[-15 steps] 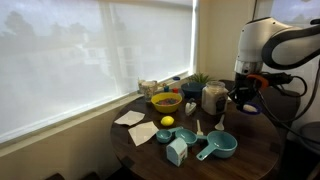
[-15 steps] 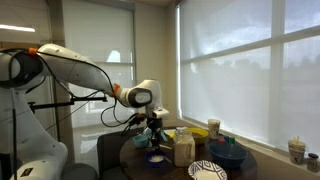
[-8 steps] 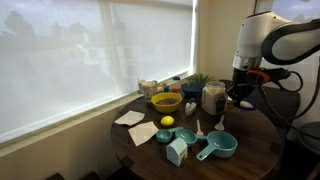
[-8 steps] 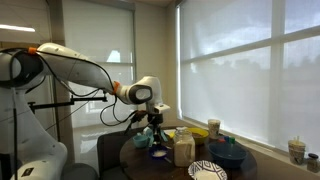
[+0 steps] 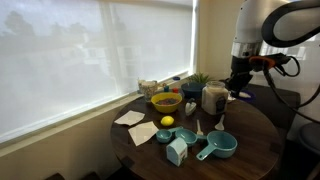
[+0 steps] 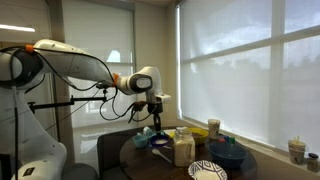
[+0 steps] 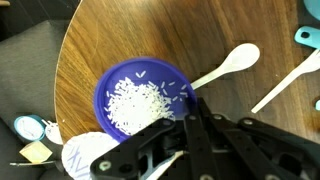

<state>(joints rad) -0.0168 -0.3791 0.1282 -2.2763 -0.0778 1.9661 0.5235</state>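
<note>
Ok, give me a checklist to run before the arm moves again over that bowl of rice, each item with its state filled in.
1. Jaws of the gripper shut, the blue bowl's rim between them in the wrist view: ok.
2. Blue bowl upright above the table: ok.
3. Rice lying inside the bowl: ok.
4. White spoon flat on the table beside the bowl, apart from the gripper: ok.
5. Spoon handle clear of the bowl's rim: cannot tell.
6. Gripper apart from the tall jar in an exterior view: ok.
</note>
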